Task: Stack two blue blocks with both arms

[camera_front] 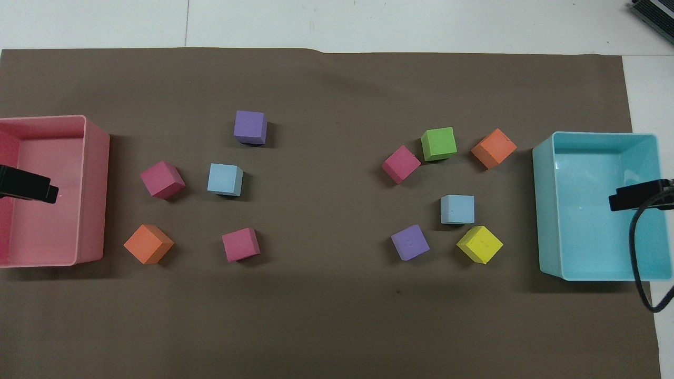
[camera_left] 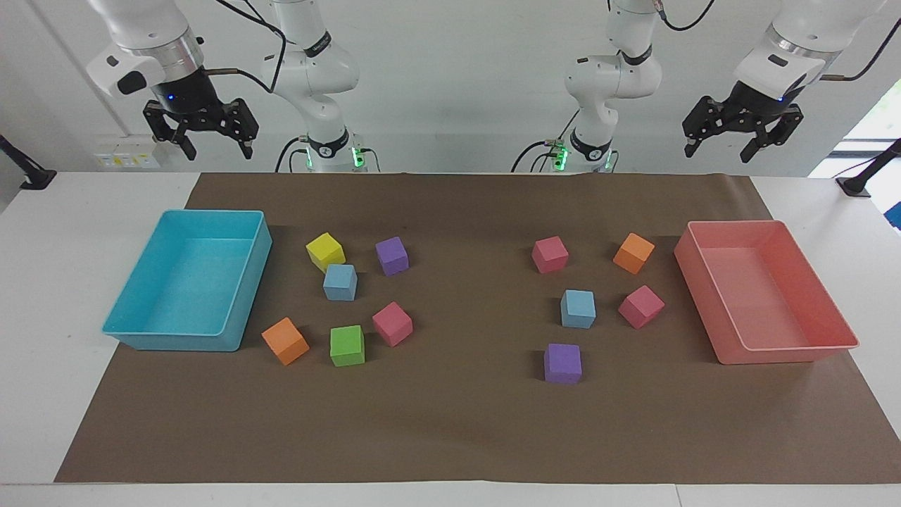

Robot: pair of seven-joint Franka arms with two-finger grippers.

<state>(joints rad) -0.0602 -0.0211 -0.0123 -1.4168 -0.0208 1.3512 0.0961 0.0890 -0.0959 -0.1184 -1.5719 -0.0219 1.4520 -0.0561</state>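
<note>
Brown mat (camera_left: 457,422) held both blue blocks (camera_left: 340,282) (camera_left: 578,308), well apart. Left gripper (camera_left: 742,134) and right gripper (camera_left: 206,130) hung raised, fingers spread, empty. Risk: the yellow cube (camera_left: 325,251) touching one block could snag a finger.

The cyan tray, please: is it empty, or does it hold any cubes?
Empty. The cyan tray shows only its bare floor in both views; every cube lies outside it on the brown mat.

A robotics lab: two white arms (camera_left: 310,63) bolted at a paper-covered table (camera_left: 450,436).
</note>
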